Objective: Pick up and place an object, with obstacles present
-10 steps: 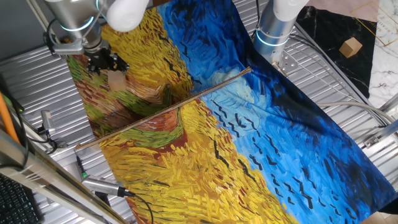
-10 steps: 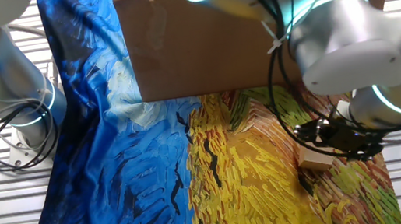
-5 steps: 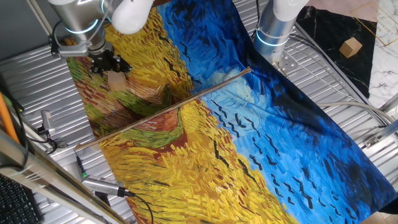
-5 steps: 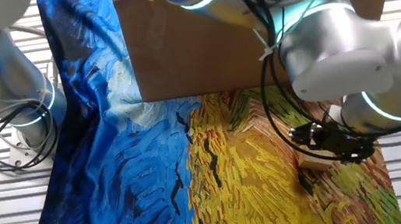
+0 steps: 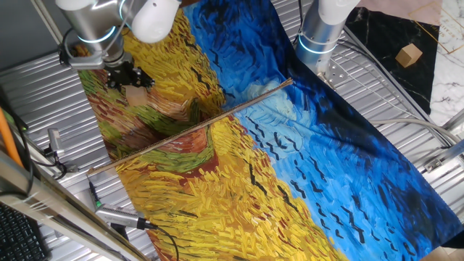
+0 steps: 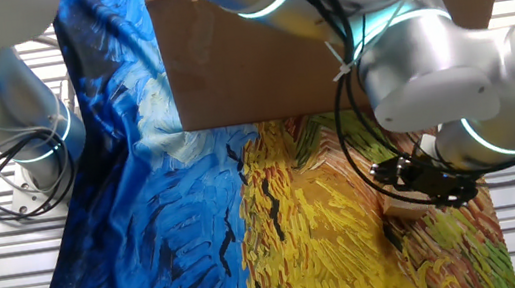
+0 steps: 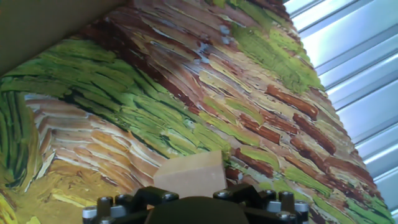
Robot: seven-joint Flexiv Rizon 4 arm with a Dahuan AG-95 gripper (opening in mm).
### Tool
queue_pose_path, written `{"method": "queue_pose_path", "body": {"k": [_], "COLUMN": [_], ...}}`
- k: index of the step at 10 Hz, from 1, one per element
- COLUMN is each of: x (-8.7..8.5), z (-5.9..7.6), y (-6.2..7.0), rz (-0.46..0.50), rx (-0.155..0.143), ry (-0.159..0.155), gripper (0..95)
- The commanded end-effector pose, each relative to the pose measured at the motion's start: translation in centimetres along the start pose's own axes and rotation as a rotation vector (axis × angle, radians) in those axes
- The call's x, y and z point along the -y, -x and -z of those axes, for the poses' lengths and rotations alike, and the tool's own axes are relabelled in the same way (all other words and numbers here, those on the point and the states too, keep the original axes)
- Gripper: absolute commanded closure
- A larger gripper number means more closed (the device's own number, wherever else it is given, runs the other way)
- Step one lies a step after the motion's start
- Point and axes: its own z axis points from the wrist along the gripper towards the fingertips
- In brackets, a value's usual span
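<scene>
Upper left of one fixed view: gripper (image 5: 125, 77) hangs directly above the cube (image 5: 135, 93), cardboard panel well apart below; jaws are released.

we see a cloth (image 5: 304, 167) painted in swirling blue, yellow, green and brown strokes, a pale tan cube (image 7: 189, 175), a brown cardboard panel, a white-and-silver arm (image 6: 426, 50).

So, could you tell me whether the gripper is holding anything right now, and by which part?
It is holding nothing: the gripper sits right above the wooden cube, but its jaws are open.
</scene>
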Motion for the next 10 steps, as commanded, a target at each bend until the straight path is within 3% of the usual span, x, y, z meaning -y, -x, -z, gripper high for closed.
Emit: {"method": "queue_pose_path", "body": {"k": [1,5,10], "x": [0.17,0.22,0.03], "z": [-0.31,-0.47,0.12], "y": [-0.04,-0.05,-0.01], "rz": [0.004,-0.017,-0.027], "rx": [0.003,0.0,-0.001], "ry": [0.002,-0.001,-0.005], "gripper": [19.0,95.0,95.0]}}
